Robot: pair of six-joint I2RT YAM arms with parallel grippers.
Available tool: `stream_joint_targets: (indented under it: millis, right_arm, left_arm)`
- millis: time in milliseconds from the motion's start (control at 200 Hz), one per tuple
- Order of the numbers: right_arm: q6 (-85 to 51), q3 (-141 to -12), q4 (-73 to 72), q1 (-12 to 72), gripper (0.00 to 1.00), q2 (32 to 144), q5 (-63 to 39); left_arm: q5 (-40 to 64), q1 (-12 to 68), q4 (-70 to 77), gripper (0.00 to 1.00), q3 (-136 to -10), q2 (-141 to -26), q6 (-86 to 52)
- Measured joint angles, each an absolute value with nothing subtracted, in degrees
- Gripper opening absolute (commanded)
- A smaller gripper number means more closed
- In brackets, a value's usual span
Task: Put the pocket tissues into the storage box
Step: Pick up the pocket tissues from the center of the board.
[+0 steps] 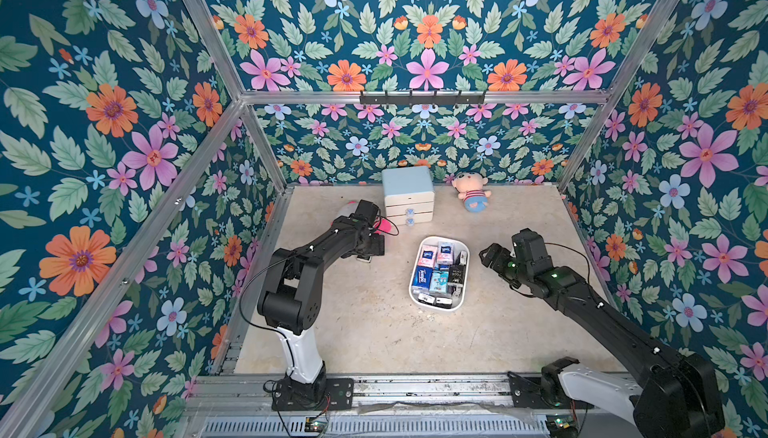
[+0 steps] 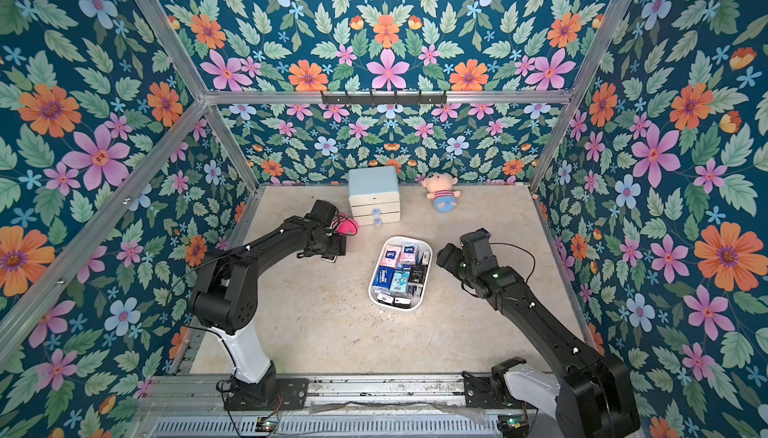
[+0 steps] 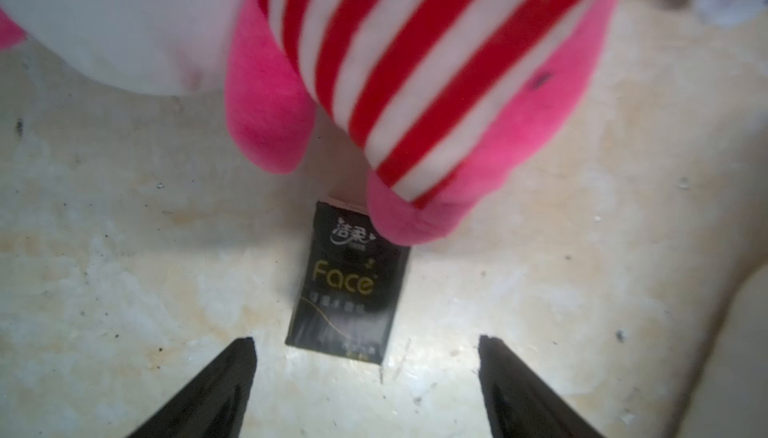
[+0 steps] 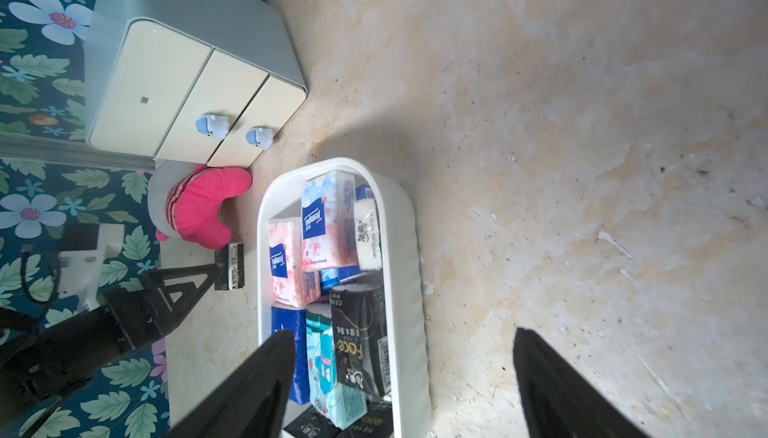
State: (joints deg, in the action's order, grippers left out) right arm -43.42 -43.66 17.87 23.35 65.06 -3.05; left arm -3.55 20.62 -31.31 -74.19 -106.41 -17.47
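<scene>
- Left gripper (image 3: 365, 338) has its two fingers spread wide and pinches nothing. It is low over the table (image 3: 124, 248), and a black packet (image 3: 347, 282) lies flat just ahead of the tips, in line with the gap between them
- Right gripper (image 4: 403, 332) is spread wide too and is empty. It hovers at the side edge of the storage box (image 4: 411, 269), partly over its rim
- Done, as I judge it: nearly all the pocket tissues (image 1: 436, 273) are already inside the storage box, which stands about in the middle of the table, between the two grippers
- Left to do: the black packet is outside the box, on the side of the left gripper, just beside the pink plush toy (image 3: 415, 61) (the toy's foot hides one far corner of the packet in the left wrist view, so a pick may drag the toy a little)
- No other loose packet shows on the table in both top views, though the left arm (image 1: 324, 244) hides a part of it, so I think the task is on its last piece
- Packets in the box: at least ten show, in pink, white, dark blue, light blue and black. They overlap and some stand on edge, so I cannot give the exact number
- Packets outside the box: one
- Other things: one storage box, two plush toys (the pink one and a doll (image 1: 471, 194) near the back wall), one drawer cabinet (image 1: 408, 194)
</scene>
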Motion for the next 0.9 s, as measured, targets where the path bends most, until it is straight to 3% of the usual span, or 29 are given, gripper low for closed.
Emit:
stream_joint_targets:
  millis: [345, 425, 565, 900]
  right_arm:
    - [-43.4, -44.1, 20.03, 23.35, 0.87, 65.25, -2.96]
    - [-43.38, -44.07, 20.4, 23.35, 0.87, 64.64, -2.72]
    - [-43.38, -43.7, 21.19, 23.35, 0.87, 63.35, -2.04]
    - [-43.46, -43.11, 21.21, 23.35, 0.87, 62.24, -1.54]
  left_arm:
    - [-3.79, 18.0, -27.77, 0.84, -75.85, -113.08, -11.86]
    - [-2.68, 17.8, -26.89, 0.76, -75.94, -113.38, -11.66]
    - [-1.32, 17.74, -25.76, 0.48, -75.77, -113.51, -11.66]
    - [0.95, 17.69, -26.33, 0.46, -68.82, -105.6, -14.74]
